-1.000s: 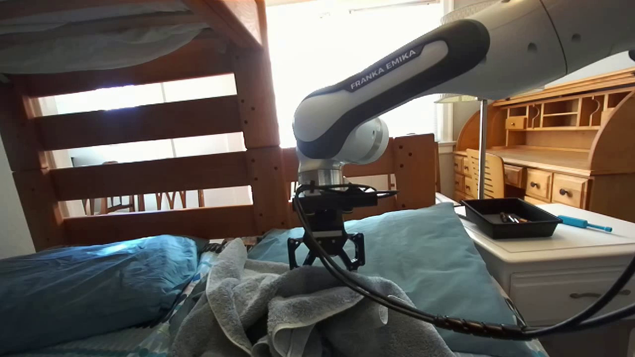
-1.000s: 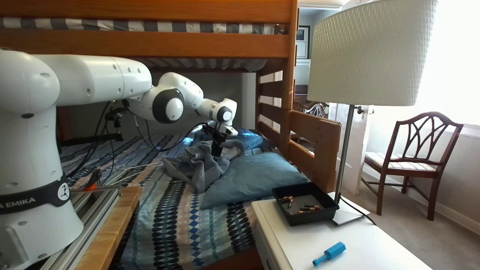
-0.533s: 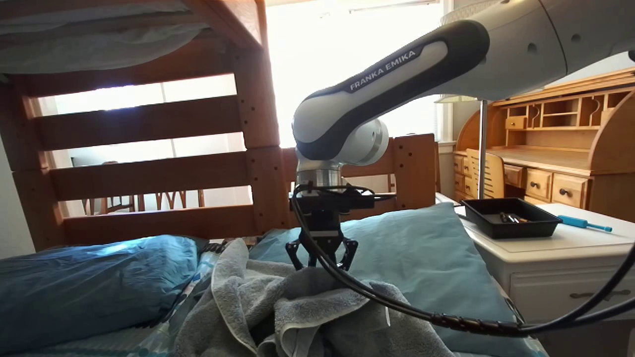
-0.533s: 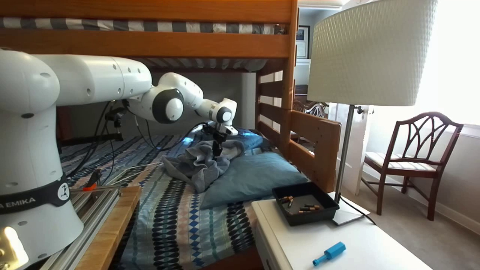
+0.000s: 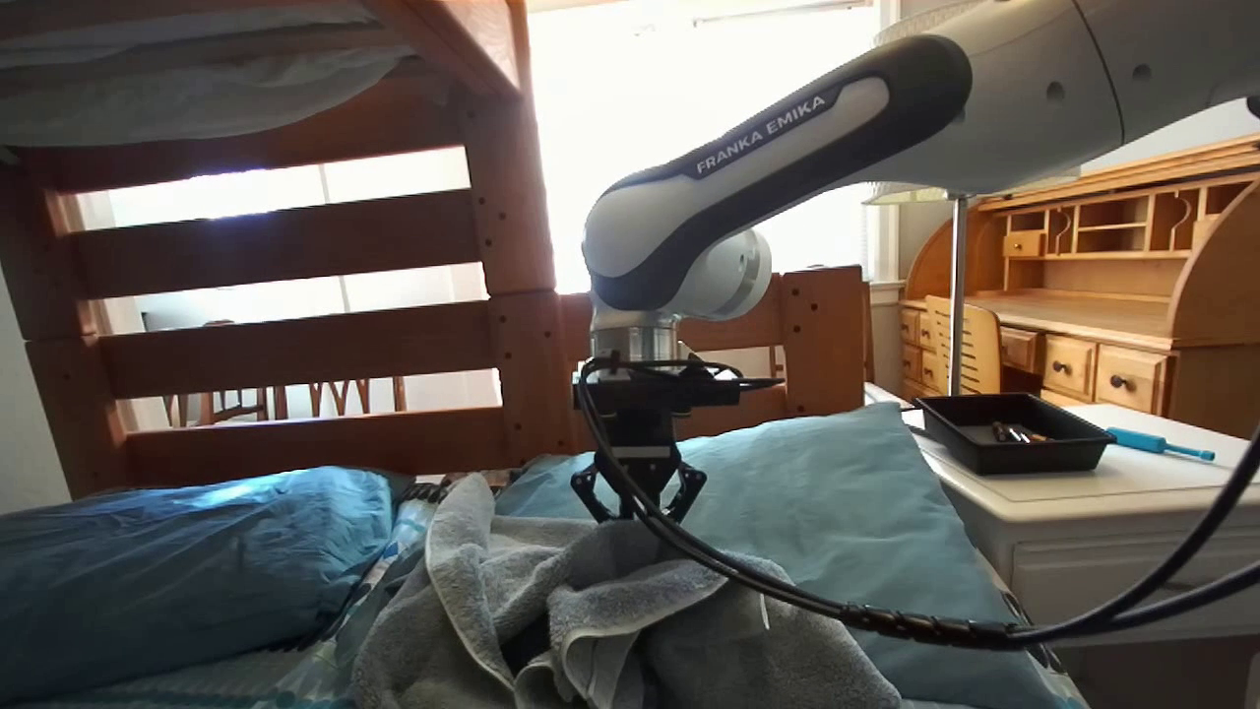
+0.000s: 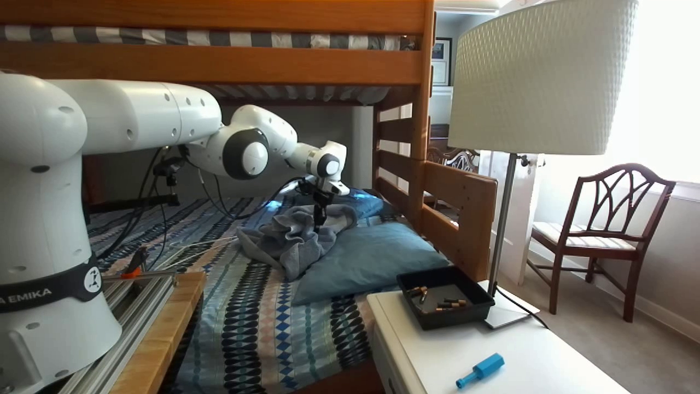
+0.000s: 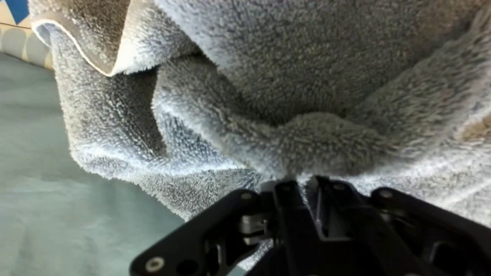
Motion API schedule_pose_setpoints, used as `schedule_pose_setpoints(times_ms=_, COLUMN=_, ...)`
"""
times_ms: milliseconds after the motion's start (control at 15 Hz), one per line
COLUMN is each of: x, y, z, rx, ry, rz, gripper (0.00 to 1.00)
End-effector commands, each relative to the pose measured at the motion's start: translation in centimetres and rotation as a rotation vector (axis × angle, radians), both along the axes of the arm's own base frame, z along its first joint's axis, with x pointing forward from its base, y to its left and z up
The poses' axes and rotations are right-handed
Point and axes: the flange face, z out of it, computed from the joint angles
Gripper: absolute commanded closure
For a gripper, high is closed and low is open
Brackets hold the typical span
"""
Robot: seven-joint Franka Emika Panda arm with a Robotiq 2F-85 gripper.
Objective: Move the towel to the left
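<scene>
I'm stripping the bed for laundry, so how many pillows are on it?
2 in view: a paler blue pillow beside the grey towel, near the nightstand, and a darker blue pillow farther from the nightstand. Others could be hidden.

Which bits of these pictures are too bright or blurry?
In an exterior view, the window is blown out to white and light gleams on the darker blue pillow; in the wrist view, the gripper looks blurry, while much of the grey towel is crisper.
</scene>
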Motion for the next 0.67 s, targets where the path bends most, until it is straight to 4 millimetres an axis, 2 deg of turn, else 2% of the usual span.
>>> schedule_pose_setpoints(times_ms=0, x=2.6, y=-0.8, z=2.7, rx=-0.018, ry=-0.103, rz=-0.152, gripper=0.97)
schedule_pose_setpoints(times_ms=267, x=4.7, y=-1.9, z=5.5, rx=-0.089, ry=-0.21, rz=-0.309, gripper=0.97)
schedule_pose_setpoints(times_ms=600, x=6.0, y=-2.9, z=9.7, rx=-0.201, ry=-0.349, rz=-0.481, gripper=0.97)
